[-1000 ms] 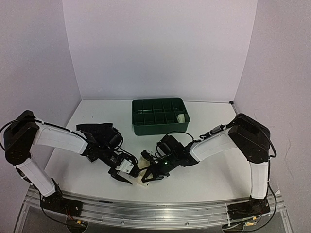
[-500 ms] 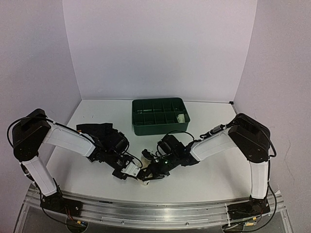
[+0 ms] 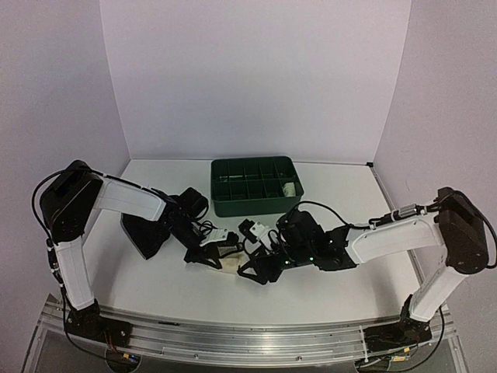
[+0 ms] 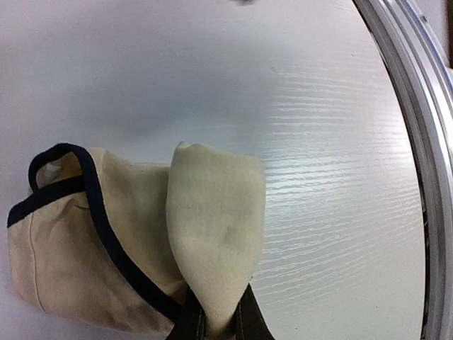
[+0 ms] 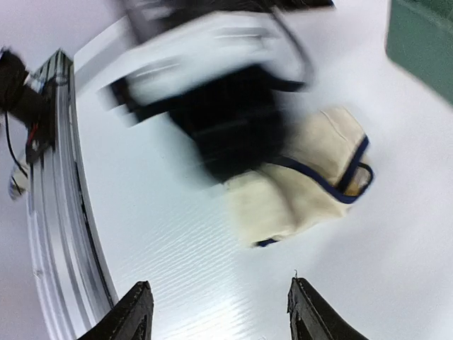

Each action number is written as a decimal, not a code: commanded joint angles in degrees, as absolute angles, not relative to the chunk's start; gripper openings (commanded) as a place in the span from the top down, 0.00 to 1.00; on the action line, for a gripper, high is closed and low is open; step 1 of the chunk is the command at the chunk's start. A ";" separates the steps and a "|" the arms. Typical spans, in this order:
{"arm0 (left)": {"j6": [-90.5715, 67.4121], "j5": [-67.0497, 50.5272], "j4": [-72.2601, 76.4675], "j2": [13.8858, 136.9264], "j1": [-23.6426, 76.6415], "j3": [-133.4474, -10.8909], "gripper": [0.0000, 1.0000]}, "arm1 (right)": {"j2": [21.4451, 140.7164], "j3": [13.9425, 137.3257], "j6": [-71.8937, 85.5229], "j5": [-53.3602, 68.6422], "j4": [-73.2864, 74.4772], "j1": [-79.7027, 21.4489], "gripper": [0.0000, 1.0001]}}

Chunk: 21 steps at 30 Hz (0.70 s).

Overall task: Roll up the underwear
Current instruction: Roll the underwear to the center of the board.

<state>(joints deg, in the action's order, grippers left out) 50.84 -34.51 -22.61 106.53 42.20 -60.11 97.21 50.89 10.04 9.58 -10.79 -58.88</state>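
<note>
Black pair [image 3: 146, 235] lies flat and unrolled on surface [image 3: 326, 291], beside the left arm and apart from its tool. Left tool [image 4: 219, 322] is clenched on a folded flap of cream pair [image 4: 106, 241], which sits bunched at its tips: half folded, not a tight roll yet. Right tool [image 5: 221, 312] is released and empty, cream pair just ahead of it. Mint pair [image 3: 290, 189] looks rolled, in tray [image 3: 256, 208] well beyond both tools. Likely one done, one underway, one untouched.

Cream, dark-edged underwear [image 4: 71, 241] lies loosely bunched and folded.
</note>
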 commanded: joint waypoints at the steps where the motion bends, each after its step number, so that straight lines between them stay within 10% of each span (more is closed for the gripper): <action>1: 43.60 -44.77 -32.80 111.31 39.62 -66.64 1.00 | 96.05 49.09 -14.38 -5.03 -14.90 -64.08 0.37; 9: 40.74 -47.13 -35.81 115.44 38.89 -69.20 1.00 | 108.34 58.41 -34.30 -8.08 -16.08 -65.31 0.37; 21: 41.73 -47.87 -36.87 116.58 38.50 -69.93 1.00 | 117.07 63.15 -31.01 -9.29 -14.99 -65.33 0.87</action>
<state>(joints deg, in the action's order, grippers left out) 41.63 -46.87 -34.57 115.59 38.76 -68.57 115.88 61.81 -32.93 -8.07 -15.24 -65.39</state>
